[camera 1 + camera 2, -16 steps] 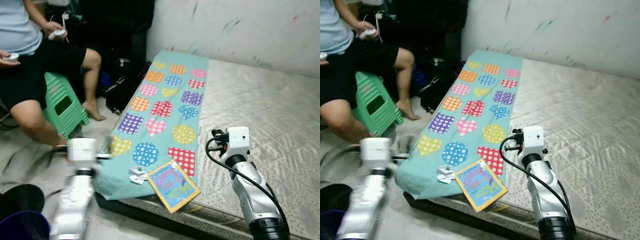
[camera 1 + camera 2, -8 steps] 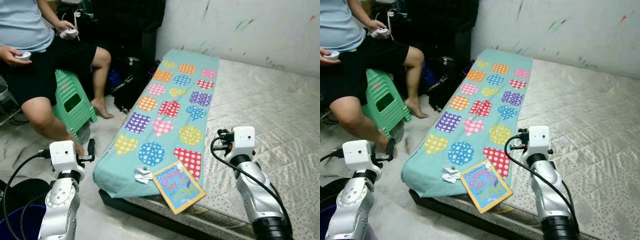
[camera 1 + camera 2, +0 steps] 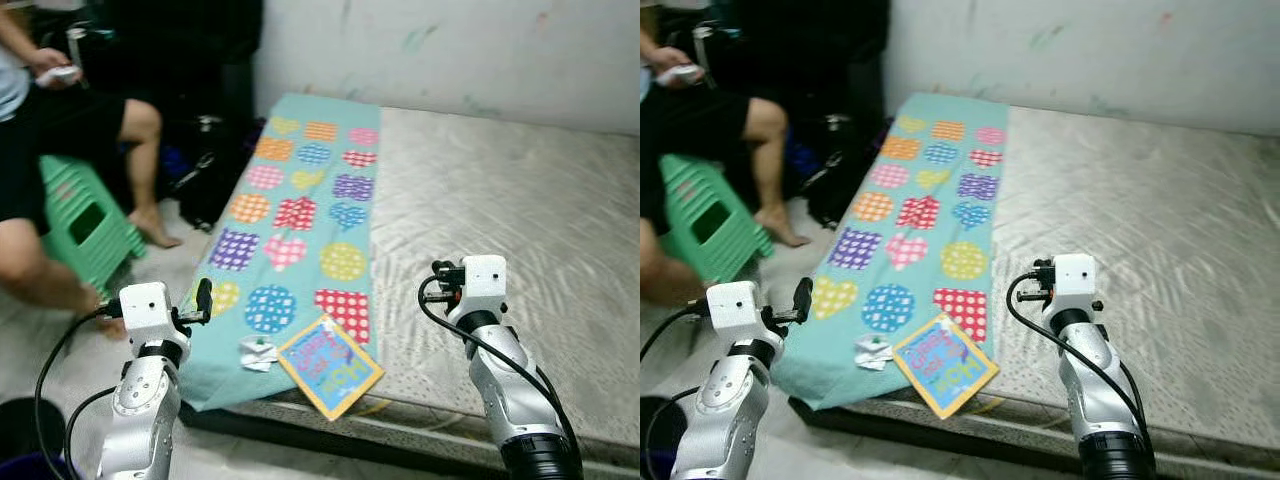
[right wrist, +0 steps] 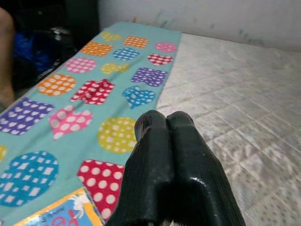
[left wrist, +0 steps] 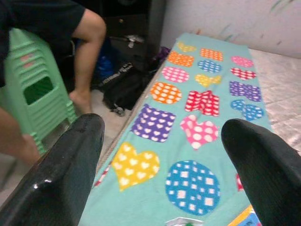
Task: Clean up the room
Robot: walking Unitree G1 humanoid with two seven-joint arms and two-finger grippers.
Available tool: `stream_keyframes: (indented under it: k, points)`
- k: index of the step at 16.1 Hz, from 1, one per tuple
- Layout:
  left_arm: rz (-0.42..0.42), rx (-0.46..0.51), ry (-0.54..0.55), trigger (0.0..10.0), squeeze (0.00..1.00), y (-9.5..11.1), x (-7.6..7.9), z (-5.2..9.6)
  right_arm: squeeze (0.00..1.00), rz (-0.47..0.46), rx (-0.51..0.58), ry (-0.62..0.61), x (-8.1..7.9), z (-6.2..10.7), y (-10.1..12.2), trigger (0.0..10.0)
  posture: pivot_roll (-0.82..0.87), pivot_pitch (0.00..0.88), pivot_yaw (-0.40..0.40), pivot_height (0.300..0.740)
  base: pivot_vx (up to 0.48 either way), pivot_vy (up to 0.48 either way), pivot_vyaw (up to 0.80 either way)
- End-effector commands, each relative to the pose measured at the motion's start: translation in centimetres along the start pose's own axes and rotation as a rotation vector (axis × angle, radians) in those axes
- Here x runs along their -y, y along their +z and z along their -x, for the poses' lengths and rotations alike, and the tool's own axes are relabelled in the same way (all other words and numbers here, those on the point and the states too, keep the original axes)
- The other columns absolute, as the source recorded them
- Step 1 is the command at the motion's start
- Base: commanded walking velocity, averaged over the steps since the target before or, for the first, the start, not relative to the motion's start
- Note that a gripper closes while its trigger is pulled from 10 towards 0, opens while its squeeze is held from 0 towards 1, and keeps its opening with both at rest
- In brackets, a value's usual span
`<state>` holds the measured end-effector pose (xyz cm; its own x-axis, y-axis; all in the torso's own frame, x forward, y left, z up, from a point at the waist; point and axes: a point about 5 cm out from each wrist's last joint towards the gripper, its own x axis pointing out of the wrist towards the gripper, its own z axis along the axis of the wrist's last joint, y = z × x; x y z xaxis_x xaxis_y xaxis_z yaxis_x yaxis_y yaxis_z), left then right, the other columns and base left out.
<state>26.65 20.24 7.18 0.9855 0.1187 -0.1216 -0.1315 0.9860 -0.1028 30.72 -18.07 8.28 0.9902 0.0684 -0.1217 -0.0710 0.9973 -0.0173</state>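
Teal patterned cloth (image 3: 300,215) on bare mattress (image 3: 520,230), book (image 3: 328,364) at edge

Before me lies a teal cloth (image 3: 300,215) patterned with dotted hearts, circles and squares in orange, purple, pink, yellow, blue and red, spread over a pale grey quilted mattress (image 3: 520,230). A blue booklet (image 3: 329,364) edged in orange bears pink and yellow lettering beside a crumpled white-and-green wrapper (image 3: 257,352). The stool (image 3: 82,228) is mint green, and my arms are silver with black fingers.
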Motion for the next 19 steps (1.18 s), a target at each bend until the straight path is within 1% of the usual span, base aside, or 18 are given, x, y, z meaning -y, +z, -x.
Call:
stream_keyframes:
  k: [1,2,11,12,17,19]
  points:
    - [0.014,0.001,-0.015,10.0,0.00,0.34,0.27,-0.16,0.00,0.002,0.004,-0.010,0.33,-0.02,0.11,10.0,-0.13,0.000,-0.019,0.740,0.000,0.000,-0.80]
    - [0.014,0.003,-0.022,10.0,0.00,0.36,0.35,-0.15,0.00,0.004,0.004,-0.009,0.36,0.00,0.10,10.0,-0.13,0.000,-0.019,0.740,0.000,0.000,-0.80]
    - [0.032,-0.010,-0.029,10.0,0.00,0.16,0.63,0.02,0.00,0.014,0.003,-0.001,0.42,0.11,0.07,10.0,-0.14,0.000,-0.026,0.740,0.000,0.313,-0.78]
    - [0.033,-0.013,-0.028,10.0,0.00,0.12,0.63,0.03,0.00,0.013,0.002,-0.001,0.43,0.11,0.05,10.0,-0.14,0.000,-0.026,0.740,0.000,0.337,-0.42]
    - [0.037,-0.019,-0.022,10.0,0.00,-0.03,0.69,0.04,0.00,0.018,0.003,0.007,0.39,0.09,0.06,10.0,-0.14,0.000,-0.029,0.740,0.000,0.315,0.00]
    - [0.037,-0.019,-0.018,10.0,0.00,-0.02,0.71,0.03,0.00,0.019,0.004,0.012,0.30,0.00,0.12,10.0,-0.13,0.000,-0.030,0.740,0.000,0.000,0.00]
